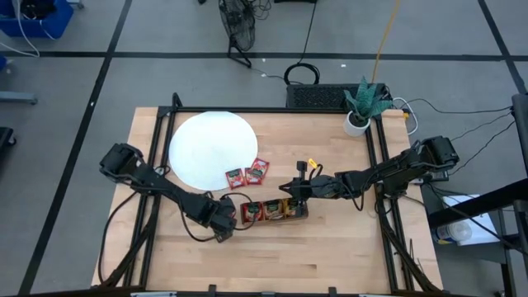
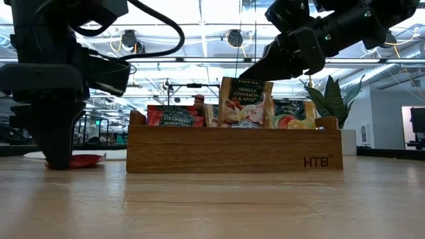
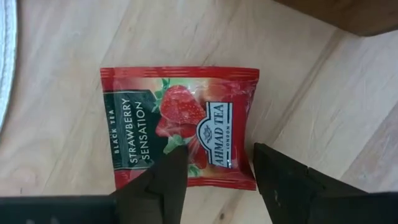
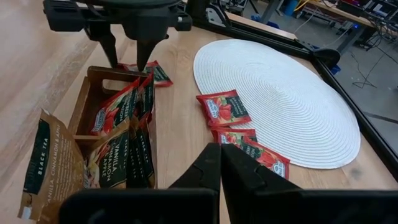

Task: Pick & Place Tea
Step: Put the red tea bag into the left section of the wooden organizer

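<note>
Left hand (image 3: 214, 180) hovering apart over red sachet (image 3: 180, 124) | right hand (image 4: 221, 177) closing together, empty | high view hiding that sachet.

2 sachets (image 1: 247, 173) apparently overlap the mat (image 1: 210, 148) edge.

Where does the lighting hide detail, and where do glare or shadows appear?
Low view: bright ceiling lamps behind turn the left gripper into a dark silhouette. Left wrist view: the red square strawberry sachet is evenly lit, without strong glare. High view: the light wooden table shows only soft shadows.
</note>
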Robot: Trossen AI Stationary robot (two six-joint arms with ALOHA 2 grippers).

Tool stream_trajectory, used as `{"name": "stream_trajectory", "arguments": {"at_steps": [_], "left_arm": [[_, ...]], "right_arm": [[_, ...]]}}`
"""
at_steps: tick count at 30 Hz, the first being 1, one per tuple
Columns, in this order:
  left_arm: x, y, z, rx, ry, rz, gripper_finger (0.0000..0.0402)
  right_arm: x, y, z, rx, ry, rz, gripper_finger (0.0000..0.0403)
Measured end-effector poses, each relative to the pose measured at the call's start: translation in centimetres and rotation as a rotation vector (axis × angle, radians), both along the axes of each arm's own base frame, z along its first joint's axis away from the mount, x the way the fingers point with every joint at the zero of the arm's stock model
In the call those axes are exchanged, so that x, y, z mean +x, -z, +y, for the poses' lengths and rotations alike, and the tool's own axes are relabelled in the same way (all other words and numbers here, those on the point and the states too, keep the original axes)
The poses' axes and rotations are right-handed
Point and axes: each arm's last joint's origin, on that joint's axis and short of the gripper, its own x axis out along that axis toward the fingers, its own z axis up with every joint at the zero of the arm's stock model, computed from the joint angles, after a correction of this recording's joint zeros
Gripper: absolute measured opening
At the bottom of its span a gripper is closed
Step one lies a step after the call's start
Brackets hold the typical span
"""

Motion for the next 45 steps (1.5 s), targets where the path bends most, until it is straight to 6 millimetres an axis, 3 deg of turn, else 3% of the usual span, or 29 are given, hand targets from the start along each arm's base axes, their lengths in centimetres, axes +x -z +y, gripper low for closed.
{"name": "stream_trajectory", "arguments": {"at_steps": [4,9,11,17,22,28,32,36,41,45], "left_arm": [[-0.2,-0.2,0.2,0.030,0.033,0.002,0.0160],[-0.6,-0.2,0.4,0.078,0.104,0.045,0.0043],[-0.7,-0.4,0.6,0.111,0.120,0.070,0.0017],[-1.1,-3.7,0.7,0.356,0.168,0.177,0.0008],[-0.1,-7.2,0.5,0.720,0.336,0.096,0.0007],[1.5,-8.8,0.5,1.140,0.539,0.025,0.0009],[2.4,-8.9,0.9,1.227,0.599,0.053,0.0007],[2.8,-8.9,1.7,1.229,0.588,0.073,0.0010],[3.1,-8.9,2.5,1.212,0.565,0.087,0.0006],[3.4,-8.8,2.9,1.171,0.556,0.085,0.0012]], "right_arm": [[0.0,0.0,0.0,0.000,0.000,0.000,0.0000],[0.0,0.0,0.0,0.000,0.000,0.000,0.0000],[0.0,0.0,0.0,0.001,0.000,-0.001,0.0000],[0.1,-0.1,0.0,0.003,0.001,-0.015,0.0000],[1.0,-0.7,-0.5,0.036,0.025,-0.151,0.0000],[2.2,0.1,-4.1,0.164,0.180,-0.249,0.0000],[2.8,0.5,-7.3,0.353,0.111,-0.316,0.0000],[3.3,0.3,-9.3,0.473,-0.018,-0.458,0.0008],[3.6,0.3,-10.3,0.573,-0.099,-0.535,0.0071],[5.1,0.1,-10.3,0.634,-0.128,-0.512,0.0133]]}}
